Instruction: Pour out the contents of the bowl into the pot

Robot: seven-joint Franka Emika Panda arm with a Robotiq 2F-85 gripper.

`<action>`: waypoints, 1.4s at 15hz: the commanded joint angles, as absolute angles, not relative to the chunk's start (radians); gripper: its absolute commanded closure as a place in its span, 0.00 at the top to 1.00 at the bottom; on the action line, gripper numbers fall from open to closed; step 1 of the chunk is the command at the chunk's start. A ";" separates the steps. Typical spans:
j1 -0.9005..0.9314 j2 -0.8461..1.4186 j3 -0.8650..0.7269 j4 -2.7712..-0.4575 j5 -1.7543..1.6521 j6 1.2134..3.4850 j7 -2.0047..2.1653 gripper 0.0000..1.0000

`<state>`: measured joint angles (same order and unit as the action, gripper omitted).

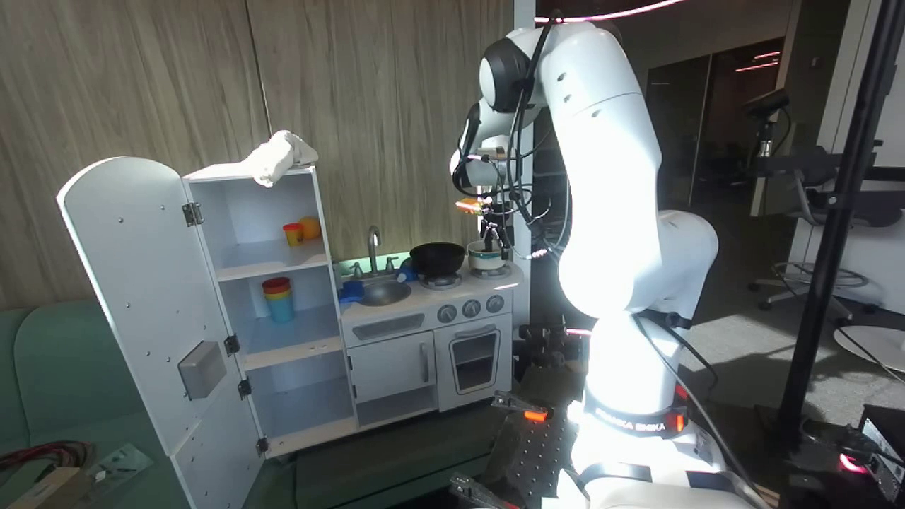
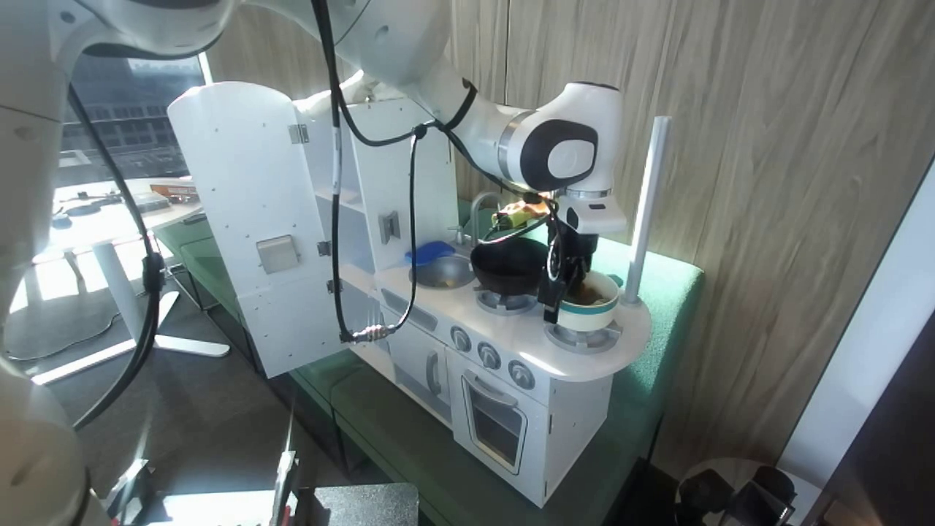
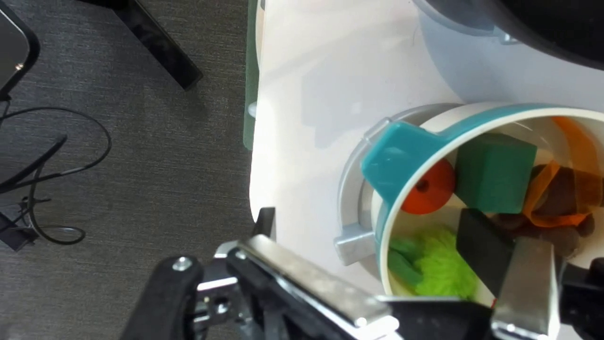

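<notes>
The bowl is white with a teal rim band and a teal side tab, and stands upright on the right burner; it shows in both exterior views and the wrist view. It holds a red round piece, a green block, an orange strip, brown pieces and lime-green fluff. The black pot stands on the neighbouring burner; its inside is hidden. My gripper is open at the bowl, one finger outside the wall, the other over the inside.
A sink with a tap and a blue utensil lies beyond the pot. A white post rises beside the bowl. The toy fridge has its door open, with stacked cups inside.
</notes>
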<state>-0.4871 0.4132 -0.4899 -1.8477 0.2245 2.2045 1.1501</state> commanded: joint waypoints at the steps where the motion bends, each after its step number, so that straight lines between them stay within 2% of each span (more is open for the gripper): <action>1: -0.488 0.427 -0.485 -1.844 0.238 2.206 1.190 0.74; 10: -0.487 0.412 -0.505 -1.870 0.220 2.232 1.273 0.05; 13: -0.463 0.370 -0.540 -1.896 0.158 2.265 1.300 0.00; 21: -0.330 0.264 -0.647 -1.916 -0.236 2.282 1.540 0.01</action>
<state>-0.4076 0.3391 -0.6017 -1.8793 -0.0840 2.2657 1.4323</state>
